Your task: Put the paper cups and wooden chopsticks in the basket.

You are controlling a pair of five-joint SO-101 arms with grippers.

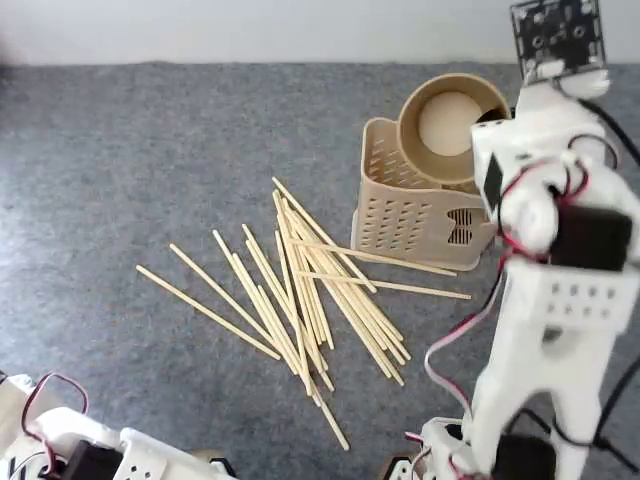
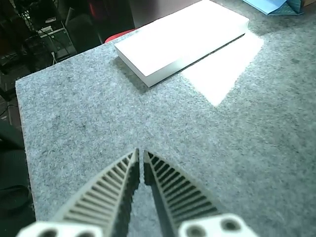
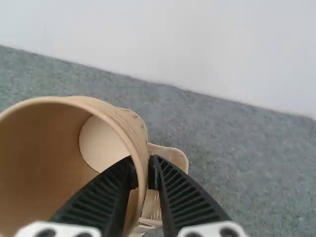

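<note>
A tan paper cup (image 1: 452,117) hangs open-side up over the beige perforated basket (image 1: 405,210) at the right of the grey mat. My right gripper (image 3: 143,165) is shut on the paper cup's rim (image 3: 133,133), one finger inside and one outside. Many wooden chopsticks (image 1: 300,290) lie scattered on the mat left of and in front of the basket, two leaning toward its base. My left gripper (image 2: 140,158) is shut with nothing in it, above bare grey felt.
The right arm's white body (image 1: 555,300) rises at the right edge, next to the basket. A flat white box (image 2: 182,37) lies on the felt in the left wrist view. The mat's far left is open.
</note>
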